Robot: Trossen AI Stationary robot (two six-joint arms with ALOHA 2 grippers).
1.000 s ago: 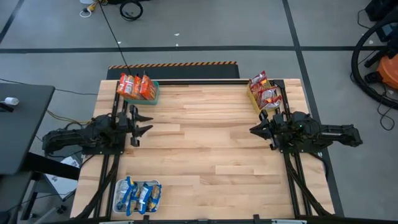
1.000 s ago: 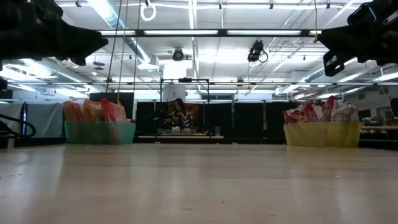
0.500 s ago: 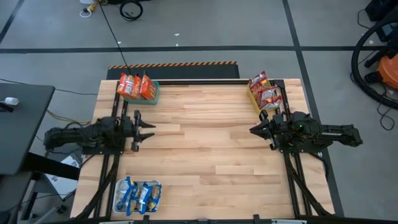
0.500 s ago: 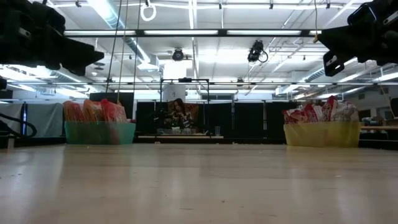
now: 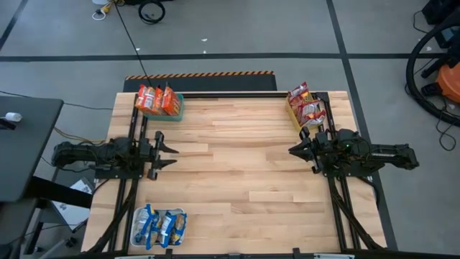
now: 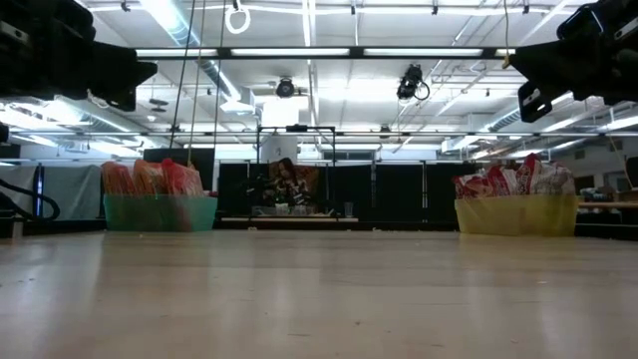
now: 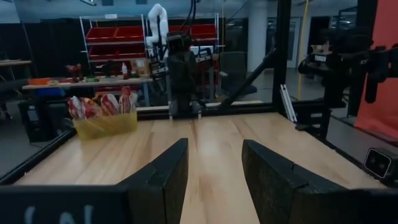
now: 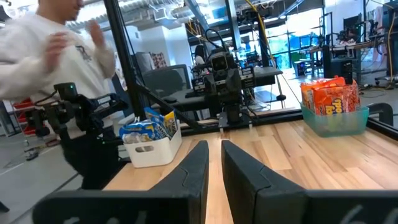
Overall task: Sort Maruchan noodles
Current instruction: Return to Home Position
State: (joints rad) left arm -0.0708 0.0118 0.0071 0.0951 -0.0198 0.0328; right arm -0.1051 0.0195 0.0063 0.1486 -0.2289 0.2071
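Observation:
The orange packets [image 5: 158, 99] stand in a teal tray [image 5: 178, 109] at the far left corner. Red-and-white packets [image 5: 307, 108] fill a yellow tray [image 5: 292, 109] at the far right. Blue-and-yellow packets [image 5: 161, 225] lie in a white tray [image 5: 136, 216] at the near left. My left gripper [image 5: 171, 153] hovers open over the left side of the table, pointing right, and holds nothing [image 7: 214, 146]. My right gripper [image 5: 291, 150] hovers over the right side, pointing left, its fingers nearly together on nothing [image 8: 215, 144].
A wide stretch of bare wooden table [image 5: 237, 165] lies between the two grippers. In the low view both arms [image 6: 70, 60] [image 6: 578, 55] hang well above the tabletop. A person in a white top [image 8: 56, 62] stands beyond the table's near edge, near the white tray [image 8: 152, 149].
My left gripper has swung a little toward the table's near edge, turning until it points straight right. My right arm has kept still. No packet has moved.

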